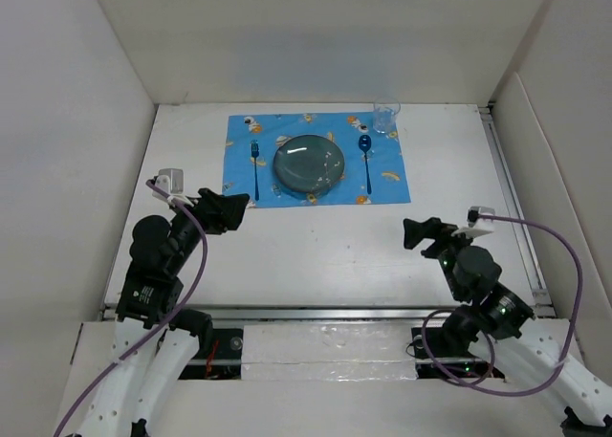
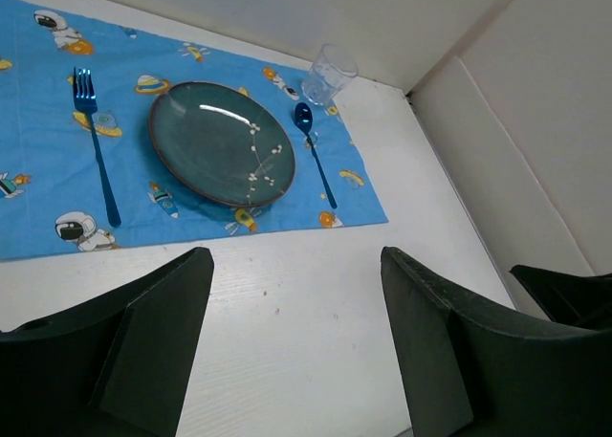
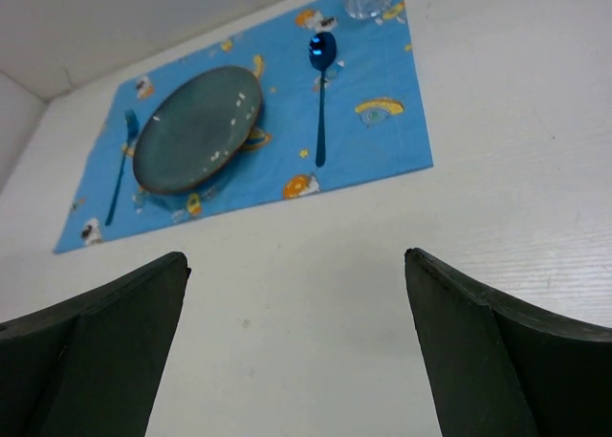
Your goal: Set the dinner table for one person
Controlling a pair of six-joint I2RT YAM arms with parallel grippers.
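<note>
On the white dinner table (image 1: 316, 251) lies a blue cartoon-printed placemat (image 1: 241, 186). On it sit a dark teal plate (image 1: 310, 163), a blue fork (image 1: 255, 169) to its left and a blue spoon (image 1: 366, 160) to its right. A clear glass (image 1: 386, 118) stands at the mat's far right corner. My left gripper (image 1: 241, 206) is open and empty, near the mat's near left corner. My right gripper (image 1: 414, 234) is open and empty, over bare table nearer than the mat. The plate (image 2: 222, 142) and spoon (image 3: 320, 83) also show in the wrist views.
White walls (image 1: 76, 131) enclose the table on the left, back and right. A metal rail (image 1: 325, 313) runs along the near edge by the arm bases. Purple cables (image 1: 545, 231) loop from both wrists.
</note>
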